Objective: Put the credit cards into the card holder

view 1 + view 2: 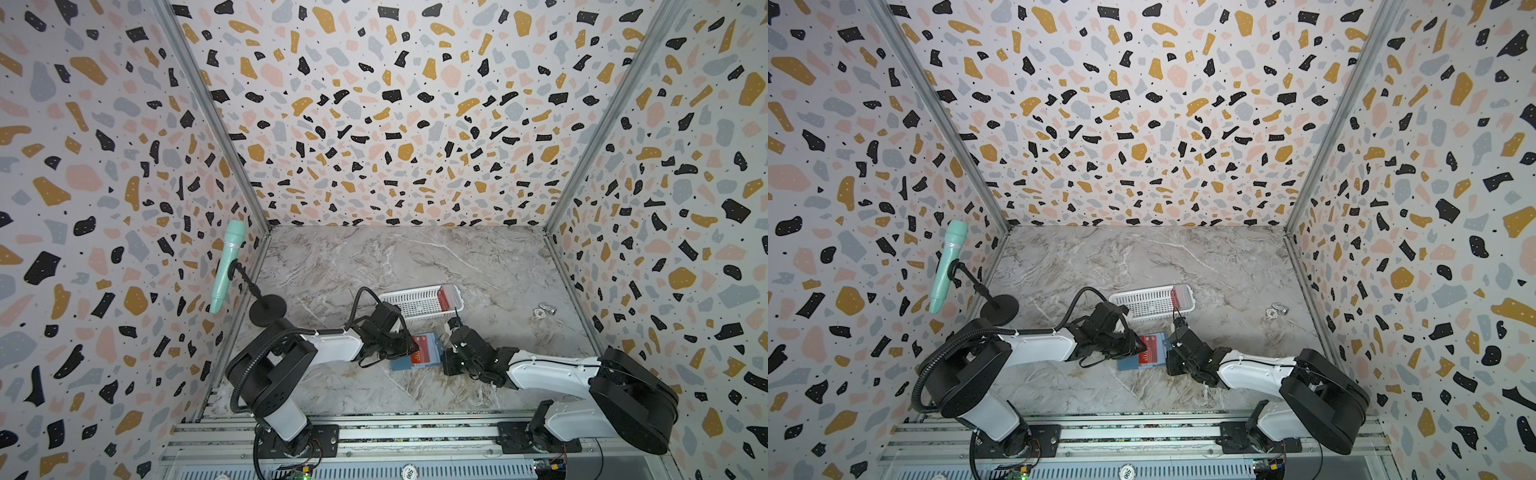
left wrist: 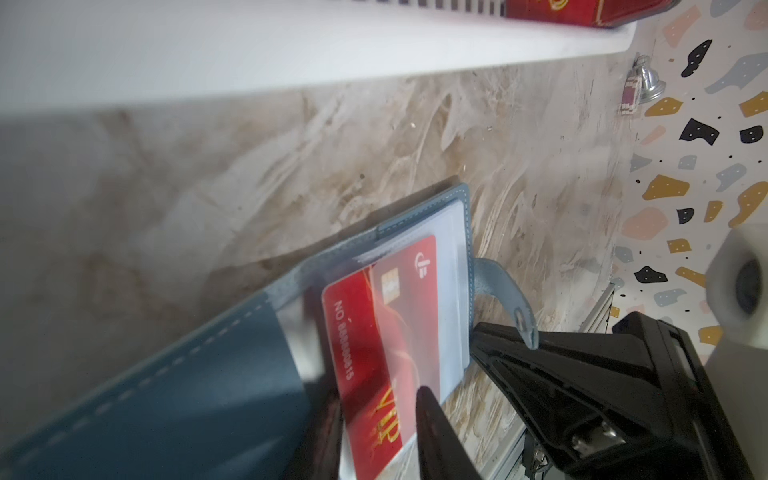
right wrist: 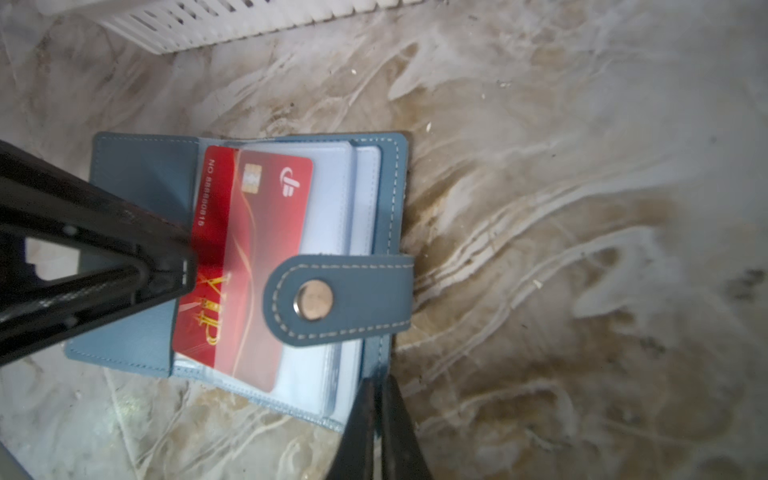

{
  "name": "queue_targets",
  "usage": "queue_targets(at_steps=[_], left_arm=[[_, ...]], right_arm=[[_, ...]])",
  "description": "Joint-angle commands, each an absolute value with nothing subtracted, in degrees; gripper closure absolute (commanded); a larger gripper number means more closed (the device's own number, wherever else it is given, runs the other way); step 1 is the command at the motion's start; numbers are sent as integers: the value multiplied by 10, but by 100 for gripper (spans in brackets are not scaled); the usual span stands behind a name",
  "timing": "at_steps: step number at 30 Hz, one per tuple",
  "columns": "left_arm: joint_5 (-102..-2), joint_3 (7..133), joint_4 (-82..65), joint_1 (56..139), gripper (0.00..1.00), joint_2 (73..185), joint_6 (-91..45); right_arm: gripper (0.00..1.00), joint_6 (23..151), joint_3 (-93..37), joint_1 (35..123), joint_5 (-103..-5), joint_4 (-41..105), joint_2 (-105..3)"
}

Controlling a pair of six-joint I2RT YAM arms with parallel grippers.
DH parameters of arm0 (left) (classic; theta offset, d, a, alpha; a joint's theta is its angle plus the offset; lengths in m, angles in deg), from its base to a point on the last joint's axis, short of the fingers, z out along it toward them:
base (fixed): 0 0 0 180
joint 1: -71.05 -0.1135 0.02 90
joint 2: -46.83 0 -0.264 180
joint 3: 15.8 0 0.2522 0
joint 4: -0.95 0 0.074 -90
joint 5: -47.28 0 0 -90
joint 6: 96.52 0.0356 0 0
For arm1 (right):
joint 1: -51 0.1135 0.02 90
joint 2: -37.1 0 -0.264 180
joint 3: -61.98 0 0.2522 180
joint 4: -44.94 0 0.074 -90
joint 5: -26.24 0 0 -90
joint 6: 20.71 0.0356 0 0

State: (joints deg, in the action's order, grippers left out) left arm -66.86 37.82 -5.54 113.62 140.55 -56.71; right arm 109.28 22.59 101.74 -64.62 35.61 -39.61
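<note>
The blue-grey card holder lies open on the marble table between both arms. Its clear sleeves and snap tab show in the right wrist view. My left gripper is part open around a red VIP credit card. The card's far end sits inside a clear sleeve of the card holder. My right gripper is shut on the card holder's cover edge at its right side. More red credit cards stand in the basket.
A white perforated basket stands just behind the card holder. A small metallic object lies at the right. A mint microphone on a black stand is at the left wall.
</note>
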Motion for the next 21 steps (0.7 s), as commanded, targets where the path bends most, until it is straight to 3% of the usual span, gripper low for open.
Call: queue_targets(at_steps=[1, 21], left_arm=[[-675, 395, -59, 1142, 68, 1414, -568], [-691, 412, -53, 1162, 69, 1426, -588]], right_arm=[[92, 1091, 228, 1024, -641, 324, -410], [92, 1091, 227, 1026, -639, 328, -413]])
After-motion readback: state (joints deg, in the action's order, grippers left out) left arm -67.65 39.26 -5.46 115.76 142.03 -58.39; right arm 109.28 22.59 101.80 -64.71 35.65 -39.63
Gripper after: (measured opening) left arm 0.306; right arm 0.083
